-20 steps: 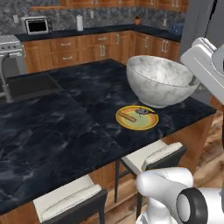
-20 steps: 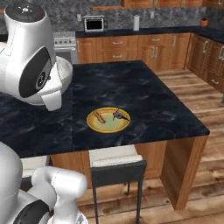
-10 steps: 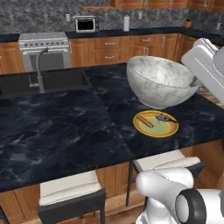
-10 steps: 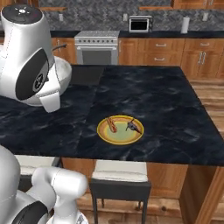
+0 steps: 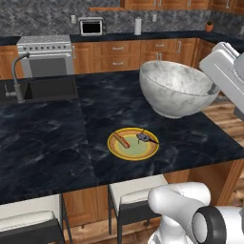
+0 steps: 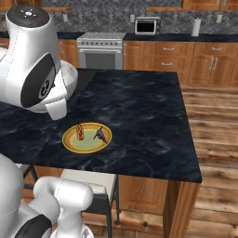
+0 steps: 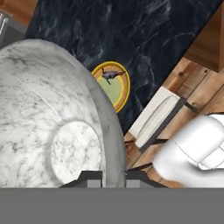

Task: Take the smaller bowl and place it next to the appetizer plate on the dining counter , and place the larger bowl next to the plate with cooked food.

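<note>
Hand [image 7: 113, 177] grasps larger bowl [image 5: 177, 88] by its rim, above table [image 5: 57, 138] | yellow plate [image 5: 133, 143] nearby | bowl not yet set down

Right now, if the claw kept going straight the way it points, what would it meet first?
The claw already grips the larger bowl by its rim. Beyond that, probably the dining counter beside the plate with cooked food; depth is uncertain.

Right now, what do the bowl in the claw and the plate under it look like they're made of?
The larger bowl looks like polished stone or marbled ceramic: white-grey veining, thick wall, soft sheen. The plate with cooked food looks like glazed ceramic: flat yellow, orange rim, greenish centre. It is a render, so both are guesses.
</note>
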Available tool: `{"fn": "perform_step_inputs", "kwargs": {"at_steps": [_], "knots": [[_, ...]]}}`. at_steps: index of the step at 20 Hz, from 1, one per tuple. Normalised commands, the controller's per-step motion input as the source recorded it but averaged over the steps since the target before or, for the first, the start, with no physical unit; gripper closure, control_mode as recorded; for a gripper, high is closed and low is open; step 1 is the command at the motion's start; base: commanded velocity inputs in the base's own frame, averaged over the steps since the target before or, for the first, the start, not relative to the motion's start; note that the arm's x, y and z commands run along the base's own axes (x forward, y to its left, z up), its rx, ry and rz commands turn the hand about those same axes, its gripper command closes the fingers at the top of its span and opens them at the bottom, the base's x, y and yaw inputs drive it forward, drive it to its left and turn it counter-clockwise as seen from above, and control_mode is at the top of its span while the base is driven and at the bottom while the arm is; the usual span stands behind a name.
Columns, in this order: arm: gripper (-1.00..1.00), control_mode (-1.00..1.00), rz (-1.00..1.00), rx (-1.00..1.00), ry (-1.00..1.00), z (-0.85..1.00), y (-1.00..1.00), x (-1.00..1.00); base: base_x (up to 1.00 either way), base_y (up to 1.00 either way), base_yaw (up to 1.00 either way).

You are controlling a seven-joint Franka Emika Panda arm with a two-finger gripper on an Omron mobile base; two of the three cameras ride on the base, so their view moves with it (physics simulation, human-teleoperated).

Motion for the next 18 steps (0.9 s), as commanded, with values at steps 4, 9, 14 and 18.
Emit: {"fn": "perform_step_inputs", "kwargs": {"at_steps": [4,9,14,18], "knots": [[1.00,1.00,0.00,0.00,0.00,0.00,0.00,0.00,0.58,-0.27,0.03],[1.00,-1.00,-0.09,-0.04,0.02,-0.41,-0.58,0.09,0.00,0.00,0.00],[1.00,-1.00,-0.24,-0.12,0.00,-0.70,-0.76,0.22,0.00,0.00,0.00],[1.00,-1.00,-0.28,-0.17,-0.02,-0.77,-0.62,0.48,0.00,0.00,0.00]]}}
